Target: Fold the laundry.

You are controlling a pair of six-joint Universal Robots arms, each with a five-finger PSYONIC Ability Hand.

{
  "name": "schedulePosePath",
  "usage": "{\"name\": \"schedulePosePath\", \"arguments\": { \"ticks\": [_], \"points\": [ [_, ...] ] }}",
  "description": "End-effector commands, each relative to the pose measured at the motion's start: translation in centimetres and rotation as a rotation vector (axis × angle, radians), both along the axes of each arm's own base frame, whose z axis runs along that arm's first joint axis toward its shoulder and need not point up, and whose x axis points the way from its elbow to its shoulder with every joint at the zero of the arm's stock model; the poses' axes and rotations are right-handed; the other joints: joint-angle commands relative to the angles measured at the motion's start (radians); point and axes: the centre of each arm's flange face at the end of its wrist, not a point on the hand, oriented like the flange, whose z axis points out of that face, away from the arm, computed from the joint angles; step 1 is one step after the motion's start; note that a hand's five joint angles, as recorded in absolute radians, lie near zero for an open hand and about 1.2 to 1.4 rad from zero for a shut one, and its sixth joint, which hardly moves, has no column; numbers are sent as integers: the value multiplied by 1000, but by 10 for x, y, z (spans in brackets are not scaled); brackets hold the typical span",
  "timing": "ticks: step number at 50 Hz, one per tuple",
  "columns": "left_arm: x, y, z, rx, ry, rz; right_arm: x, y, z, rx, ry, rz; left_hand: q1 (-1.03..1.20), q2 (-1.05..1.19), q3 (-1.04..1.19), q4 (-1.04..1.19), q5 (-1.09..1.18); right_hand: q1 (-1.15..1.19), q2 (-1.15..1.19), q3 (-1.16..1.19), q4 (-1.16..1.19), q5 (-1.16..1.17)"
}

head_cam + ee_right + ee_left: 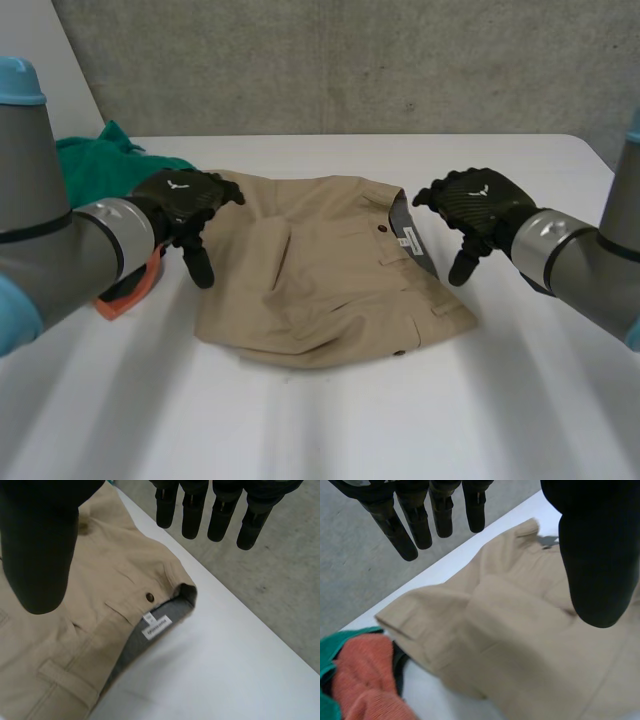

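Observation:
Folded tan trousers (320,270) lie in the middle of the white table (420,420), waistband with grey lining and a white label (408,240) turned to the right. My left hand (185,205) hovers above the trousers' left edge, fingers (415,525) straight and spread from the thumb (597,555), holding nothing. Over the waistband end my right hand (475,205) hangs open too, fingers (195,510) straight, thumb (40,555) apart. The trousers (520,640) spread below the left palm; the waistband and label (156,626) lie under the right hand's fingertips.
A pile of laundry sits at the table's left: a green garment (95,160) and an orange cloth (362,680) beside the trousers' corner. The table's far edge (400,137) meets a grey concrete wall.

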Motion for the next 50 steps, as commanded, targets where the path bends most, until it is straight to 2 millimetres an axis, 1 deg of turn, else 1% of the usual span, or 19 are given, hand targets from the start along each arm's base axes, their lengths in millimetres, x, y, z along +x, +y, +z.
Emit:
{"name": "schedulePosePath", "arguments": {
  "ticks": [1,3,8,13,17,20,24,25,26,27,28,29,32,37,42,43,46,47,50],
  "points": [
    [10,-23,-27,78,-48,78,24,-12,-7,43,38,121,170,172,172,175,172,128,134,142,137,151],
    [12,-21,-36,110,-69,82,33,-19,-20,56,86,170,205,208,208,210,207,183,189,197,193,206],
    [16,-14,-57,153,-97,81,39,-26,-40,64,162,218,208,211,211,213,210,236,242,250,246,259],
    [12,-13,-76,142,-115,49,45,-26,-60,80,209,257,208,211,211,213,210,236,242,250,246,259],
    [7,-10,-87,142,-141,29,50,-25,-77,98,233,276,237,240,240,242,240,262,269,277,272,285],
    [4,-9,-92,148,-152,18,50,-24,-85,112,239,278,284,287,287,289,287,266,272,280,275,289],
    [0,-6,-101,166,-163,-3,51,-23,-95,125,245,280,501,504,504,506,503,353,359,367,363,376],
    [-1,-5,-103,167,-164,-11,50,-24,-96,123,244,270,696,699,699,702,699,653,659,667,662,676],
    [-1,-5,-103,167,-167,-11,50,-25,-95,120,242,266,826,829,829,831,829,769,776,783,779,792],
    [-2,-5,-103,165,-167,-11,49,-26,-94,113,240,260,993,996,996,998,995,1003,1009,1017,1012,1026],
    [-2,-5,-102,162,-168,-12,49,-27,-91,105,235,254,1137,1140,1140,1142,1139,1084,1090,1098,1094,1107],
    [-2,-5,-100,157,-167,-14,48,-28,-84,87,222,234,1139,1141,1141,1144,1141,1085,1091,1099,1094,1108],
    [-3,-3,-91,137,-157,-20,41,-27,-74,87,195,186,1139,1141,1141,1144,1141,1085,1091,1099,1094,1108],
    [-2,2,-59,58,-120,-18,29,-18,-37,13,110,122,1139,1141,1141,1144,1141,1085,1091,1099,1094,1108],
    [2,12,-28,0,-86,-14,20,-3,-24,16,98,107,1139,1141,1141,1144,1141,1085,1091,1099,1094,1108],
    [4,19,-21,2,-91,-24,17,1,-24,30,105,104,1139,1141,1141,1144,1141,1085,1091,1099,1094,1108],
    [9,34,-17,38,-104,-40,5,17,-16,97,143,101,1139,1141,1141,1144,1141,1085,1091,1099,1094,1108],
    [10,44,-15,60,-118,-61,-3,27,-14,153,177,108,1139,1141,1141,1144,1141,1085,1091,1099,1094,1108],
    [12,57,-16,92,-150,-97,-10,39,-15,234,230,139,1139,1141,1141,1144,1141,1085,1091,1099,1094,1108]
  ]
}}
